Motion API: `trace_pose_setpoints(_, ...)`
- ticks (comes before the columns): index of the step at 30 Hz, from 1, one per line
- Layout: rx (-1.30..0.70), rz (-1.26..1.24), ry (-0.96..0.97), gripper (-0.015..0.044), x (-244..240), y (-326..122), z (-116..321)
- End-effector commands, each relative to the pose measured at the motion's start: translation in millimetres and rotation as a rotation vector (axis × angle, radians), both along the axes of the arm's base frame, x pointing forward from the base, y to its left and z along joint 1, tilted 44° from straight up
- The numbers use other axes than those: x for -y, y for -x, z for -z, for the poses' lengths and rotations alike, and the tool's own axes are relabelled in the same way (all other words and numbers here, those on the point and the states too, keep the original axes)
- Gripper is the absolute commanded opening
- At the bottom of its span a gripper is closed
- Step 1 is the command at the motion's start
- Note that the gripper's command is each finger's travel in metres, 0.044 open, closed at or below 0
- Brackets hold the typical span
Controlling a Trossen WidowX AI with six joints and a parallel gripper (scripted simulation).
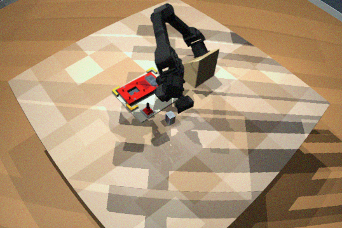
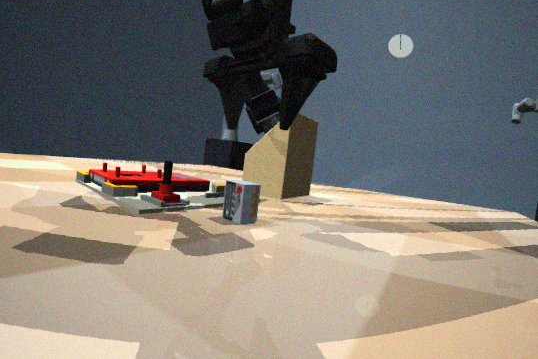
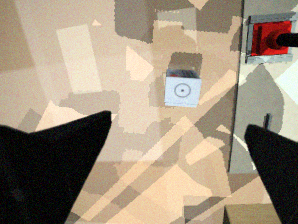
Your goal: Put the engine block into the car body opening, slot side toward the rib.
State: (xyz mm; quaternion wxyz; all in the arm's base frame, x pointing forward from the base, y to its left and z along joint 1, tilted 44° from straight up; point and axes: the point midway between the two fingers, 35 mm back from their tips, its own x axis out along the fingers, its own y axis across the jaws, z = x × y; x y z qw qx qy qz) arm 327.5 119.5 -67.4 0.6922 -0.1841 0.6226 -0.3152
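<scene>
The engine block (image 1: 170, 118) (image 2: 242, 202) (image 3: 182, 90) is a small grey-blue box standing upright on the table, apart from the car body. Its top has a ring mark, and its left face in the exterior view has dark stripes. The red car body (image 1: 148, 88) (image 2: 192, 185) lies flat within yellow-and-grey corner brackets. Its square opening shows in the top view; the rib is too small to tell. My gripper (image 2: 258, 129) (image 3: 178, 124) is open and empty, pointing down above and behind the block, touching nothing. The arm hides part of the car body's right end in the top view.
A red base with an upright black peg (image 1: 147, 106) (image 2: 168, 173) stands on the pale plate (image 1: 140, 118) beside the car body; the red base also shows in the wrist view (image 3: 262, 45). A tall tan wedge-shaped block (image 1: 206, 70) (image 2: 300, 160) stands behind, near the arm.
</scene>
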Motion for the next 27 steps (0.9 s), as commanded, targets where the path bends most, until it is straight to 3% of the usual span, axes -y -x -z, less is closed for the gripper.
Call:
trace_pose_setpoints(1,-0.027,-0.011,0.017,0.044,6.0,-1.2,-5.3)
trace_pose_setpoints(7,-0.026,-0.011,0.018,0.044,30.2,-1.7,20.4)
trace_pose_setpoints(27,-0.026,-0.012,0.019,0.044,51.1,-2.5,44.8)
